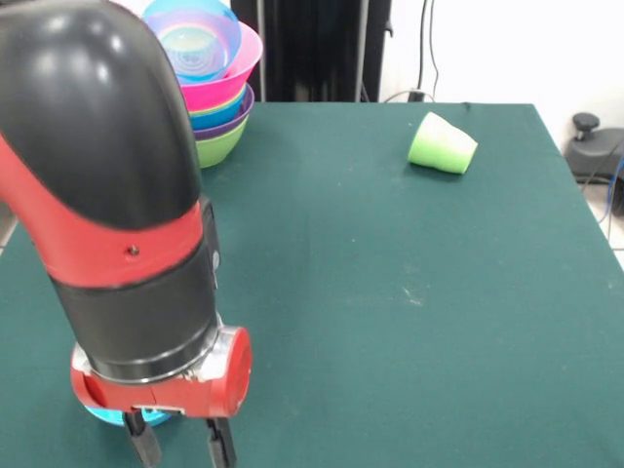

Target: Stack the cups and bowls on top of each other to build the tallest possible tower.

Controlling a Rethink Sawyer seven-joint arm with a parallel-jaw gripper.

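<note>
The tower (222, 93) stands at the table's far left corner: a lime green bowl at its base, purple, blue and pink rims above, and a blue bowl (200, 39) nested on top. The light green cup (444, 144) lies on its side at the far right. My gripper (182, 450) hangs low at the near left edge, its two black fingers (146, 444) apart with bare table between them; their tips are cut off by the picture's bottom. A bit of a small cyan bowl (105, 415) shows under the red wrist, behind the fingers. The yellow-orange cup is out of view.
My thick red and black arm (107, 195) fills the left of the view and hides the table behind it. The green table (390, 292) ends at the right, with a black stand (590, 146) and cables beyond it.
</note>
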